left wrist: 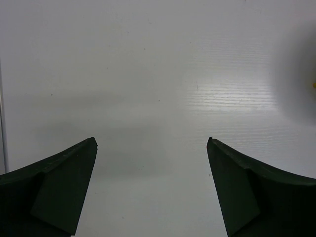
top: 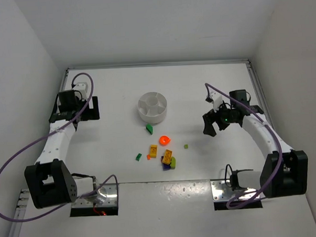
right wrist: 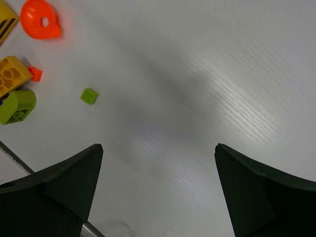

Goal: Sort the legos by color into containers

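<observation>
**Lot: scattered legos, one divided dish, two empty grippers**

Right gripper point(right wrist: 158, 148): dark matte fingers spread wide, nothing between them. The legos lie ahead of it, toward its left finger:
- a glossy orange rounded piece point(right wrist: 40, 19) with a hole through it
- a tiny lime cube point(right wrist: 89, 95), nearest the gripper
- a lime round-topped brick point(right wrist: 19, 106)
- a yellow studded brick point(right wrist: 12, 74), cut off by the frame edge, with a tiny red bit point(right wrist: 35, 73) touching its corner

Round white dish point(top: 152, 107): smooth, with wedge sections around a centre well. It stands beyond the pile, well to this gripper's left.

Left gripper point(left wrist: 152, 140): also spread wide and empty, over the bare, faintly ribbed white table point(left wrist: 158, 74).
</observation>
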